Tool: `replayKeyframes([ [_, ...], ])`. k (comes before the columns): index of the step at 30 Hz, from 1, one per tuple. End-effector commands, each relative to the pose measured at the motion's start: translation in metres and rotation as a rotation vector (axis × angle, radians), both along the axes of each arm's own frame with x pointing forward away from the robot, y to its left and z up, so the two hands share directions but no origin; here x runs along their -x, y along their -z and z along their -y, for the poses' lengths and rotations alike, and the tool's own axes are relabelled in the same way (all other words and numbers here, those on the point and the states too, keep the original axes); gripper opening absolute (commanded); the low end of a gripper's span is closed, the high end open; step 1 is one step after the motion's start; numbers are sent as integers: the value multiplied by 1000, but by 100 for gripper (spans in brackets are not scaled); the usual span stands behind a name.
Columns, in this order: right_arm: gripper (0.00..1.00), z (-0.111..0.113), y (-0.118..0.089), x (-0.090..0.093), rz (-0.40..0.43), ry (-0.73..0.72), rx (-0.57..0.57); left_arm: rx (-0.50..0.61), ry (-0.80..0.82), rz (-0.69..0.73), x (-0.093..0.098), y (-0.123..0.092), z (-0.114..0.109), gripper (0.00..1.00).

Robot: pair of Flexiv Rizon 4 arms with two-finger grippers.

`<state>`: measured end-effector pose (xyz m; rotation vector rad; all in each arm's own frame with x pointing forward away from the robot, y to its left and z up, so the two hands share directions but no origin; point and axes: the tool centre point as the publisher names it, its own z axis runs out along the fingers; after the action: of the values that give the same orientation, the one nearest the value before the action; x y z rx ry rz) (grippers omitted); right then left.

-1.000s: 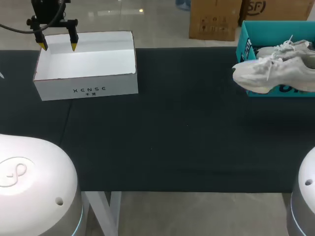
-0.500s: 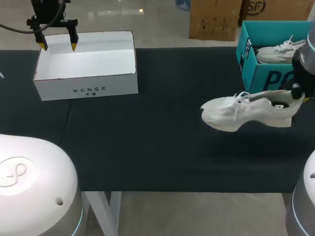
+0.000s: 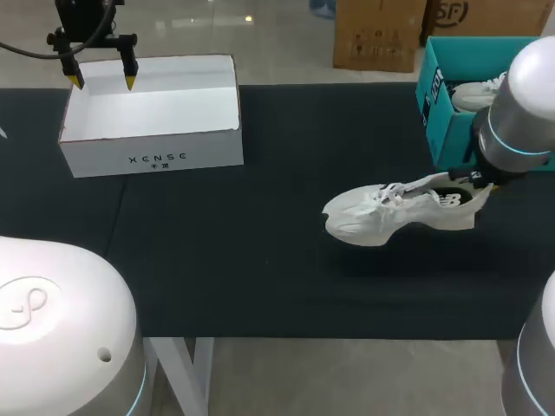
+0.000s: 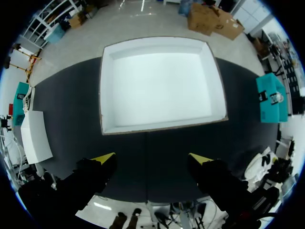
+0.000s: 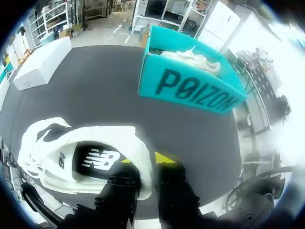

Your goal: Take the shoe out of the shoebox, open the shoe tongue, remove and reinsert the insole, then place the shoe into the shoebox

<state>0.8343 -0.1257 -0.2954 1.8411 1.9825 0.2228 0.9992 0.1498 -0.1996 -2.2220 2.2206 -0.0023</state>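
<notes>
Right gripper (image 5: pixel 145 162): you see its fingers pinching the heel wall of the white shoe (image 3: pixel 395 212), toe pointing away from it | black table (image 3: pixel 286 286) beneath the held shoe | white box (image 3: pixel 199 147) under the left gripper (image 3: pixel 103 83), fingers spread apart | teal shoebox (image 5: pixel 190 90) ahead of the right gripper, second shoe (image 5: pixel 190 59) inside it.
</notes>
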Motion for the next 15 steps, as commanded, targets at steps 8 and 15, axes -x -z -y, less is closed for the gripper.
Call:
replayKeyframes([
  [8,0,-26,27,-43,-121,93,-6,0,0,0,0,1,0,100],
  [15,0,-34,39,-44,-116,115,-1,0,0,0,0,1,0,100],
])
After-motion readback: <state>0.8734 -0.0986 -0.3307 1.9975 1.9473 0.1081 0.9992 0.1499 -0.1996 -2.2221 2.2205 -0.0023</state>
